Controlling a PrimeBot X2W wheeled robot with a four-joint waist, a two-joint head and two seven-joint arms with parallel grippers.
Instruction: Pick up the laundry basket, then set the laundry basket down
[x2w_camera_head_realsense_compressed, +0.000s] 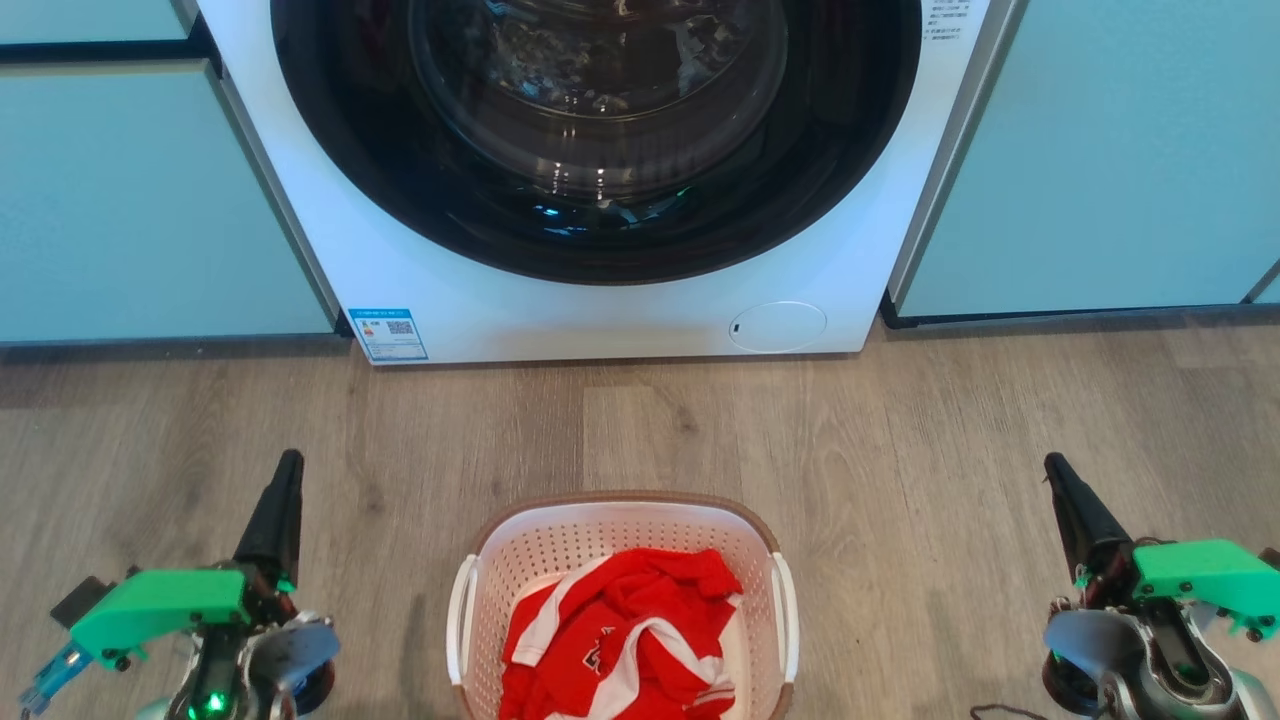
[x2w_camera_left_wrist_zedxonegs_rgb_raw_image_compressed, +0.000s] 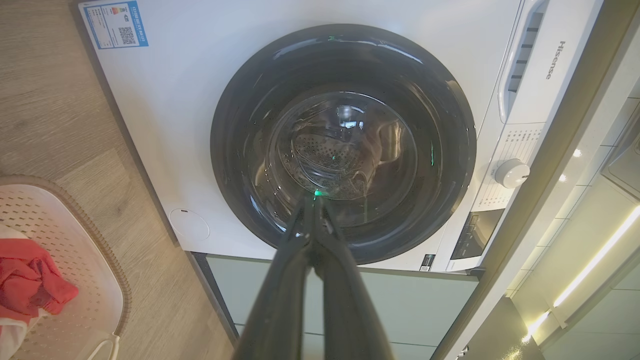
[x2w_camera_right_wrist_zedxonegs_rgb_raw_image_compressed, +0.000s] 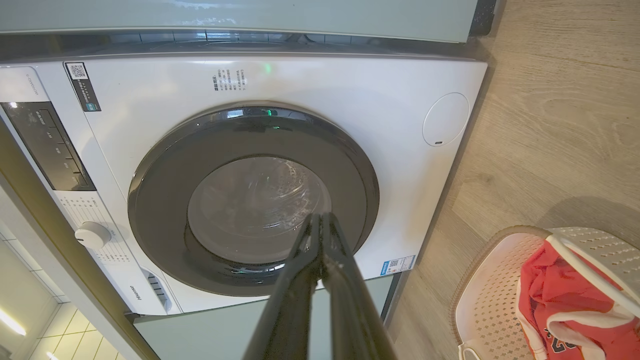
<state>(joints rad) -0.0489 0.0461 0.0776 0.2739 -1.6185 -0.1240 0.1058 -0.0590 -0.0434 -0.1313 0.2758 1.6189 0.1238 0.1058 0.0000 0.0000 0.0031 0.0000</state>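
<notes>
Currently left claw (x2w_camera_head_realsense_compressed: 286, 478) and right claw (x2w_camera_head_realsense_compressed: 1060, 480) are hovering with fingers pressing fully together, gripping nothing. Basket (x2w_camera_head_realsense_compressed: 600, 540) is sitting on the floor (x2w_camera_head_realsense_compressed: 900, 440) between them, apart from each, holding a red shirt (x2w_camera_head_realsense_compressed: 620, 630). Washer (x2w_camera_head_realsense_compressed: 600, 320) is standing beyond both fingertips.

From the head view, the small cream-white perforated plastic laundry basket with a brown rim (x2w_camera_head_realsense_compressed: 600, 540) runs off the bottom edge, so I lose its near end. A crumpled red-and-white garment (x2w_camera_head_realsense_compressed: 620, 630) hides its floor. The white front-loading washing machine (x2w_camera_head_realsense_compressed: 500, 310) is cropped at the top edge. The print on its blue-bordered sticker (x2w_camera_head_realsense_compressed: 388, 333), lower left, is too small to read.
</notes>
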